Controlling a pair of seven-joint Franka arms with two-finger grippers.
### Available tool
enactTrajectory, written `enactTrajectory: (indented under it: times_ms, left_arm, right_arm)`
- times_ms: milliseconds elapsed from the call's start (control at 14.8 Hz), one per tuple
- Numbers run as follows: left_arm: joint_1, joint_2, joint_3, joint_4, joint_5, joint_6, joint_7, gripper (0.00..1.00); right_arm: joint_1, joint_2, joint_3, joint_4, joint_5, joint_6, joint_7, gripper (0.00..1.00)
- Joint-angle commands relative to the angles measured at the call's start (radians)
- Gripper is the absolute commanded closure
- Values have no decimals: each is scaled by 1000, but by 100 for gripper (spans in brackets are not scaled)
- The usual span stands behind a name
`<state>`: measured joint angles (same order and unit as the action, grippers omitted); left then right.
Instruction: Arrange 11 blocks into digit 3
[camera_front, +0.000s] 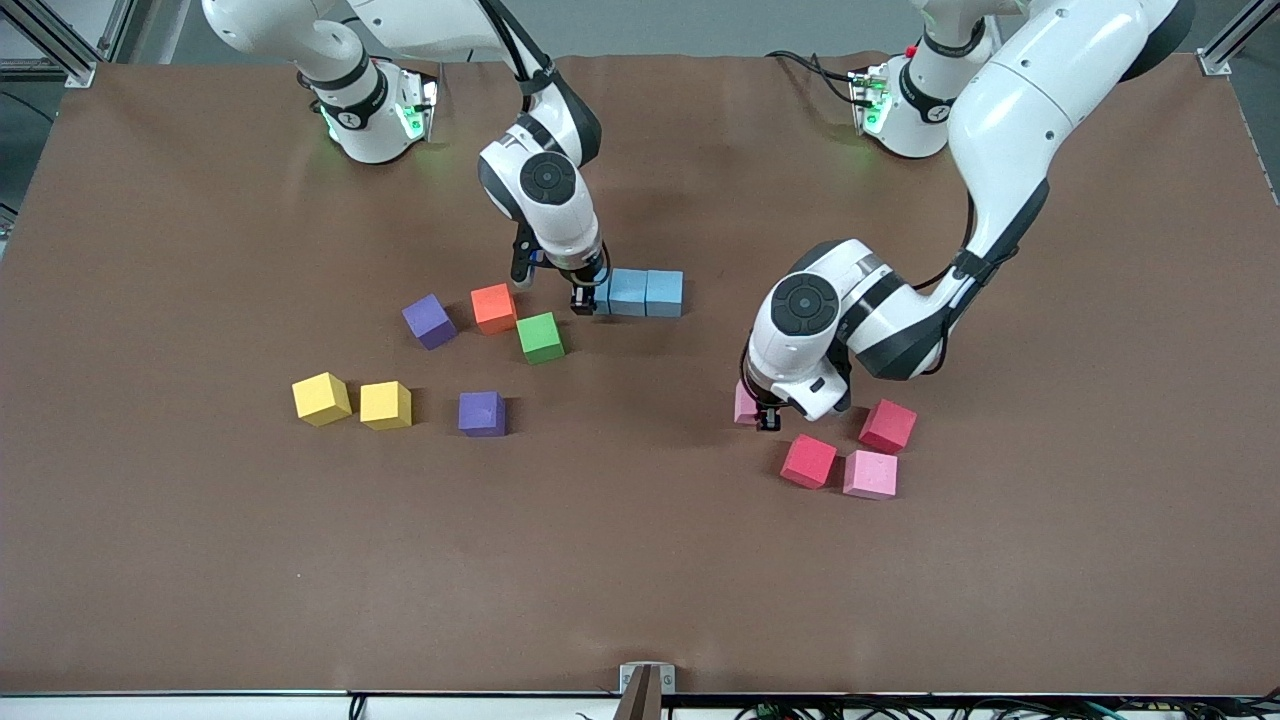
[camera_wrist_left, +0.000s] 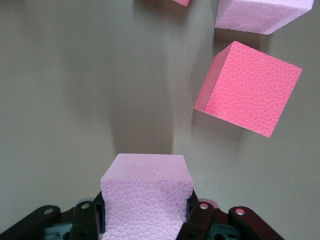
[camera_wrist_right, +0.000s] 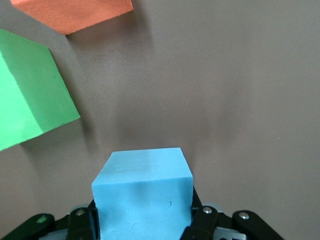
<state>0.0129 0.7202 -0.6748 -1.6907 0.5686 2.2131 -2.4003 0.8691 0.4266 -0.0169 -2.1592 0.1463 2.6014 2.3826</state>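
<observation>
Front view: high camera across the table (camera_front: 640, 560), facing both robot bases along its top edge, angled down, most of the tabletop in frame. Left wrist view: mounted on the left arm's wrist, looking down past its own fingers (camera_wrist_left: 87, 220), very close to the tabletop; shares with the front view the pink block (camera_wrist_left: 147, 200) held there and a red block (camera_wrist_left: 248, 90) nearby. Right wrist view: same setup on the right arm, close-up; shares the blue block (camera_wrist_right: 143, 197), green block (camera_wrist_right: 27, 100) and orange block (camera_wrist_right: 75, 14) with the front view.
</observation>
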Motion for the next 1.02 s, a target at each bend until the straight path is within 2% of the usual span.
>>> enactTrajectory:
  times_ms: [0, 947]
  left_arm:
    - [9, -28, -3, -30, 7, 14, -11, 63]
    - [10, -25, -2, -30, 8, 20, -8, 63]
  right_arm:
    - [22, 21, -11, -8, -22, 28, 26, 99]
    - [24, 21, -11, -5, -39, 28, 26, 95]
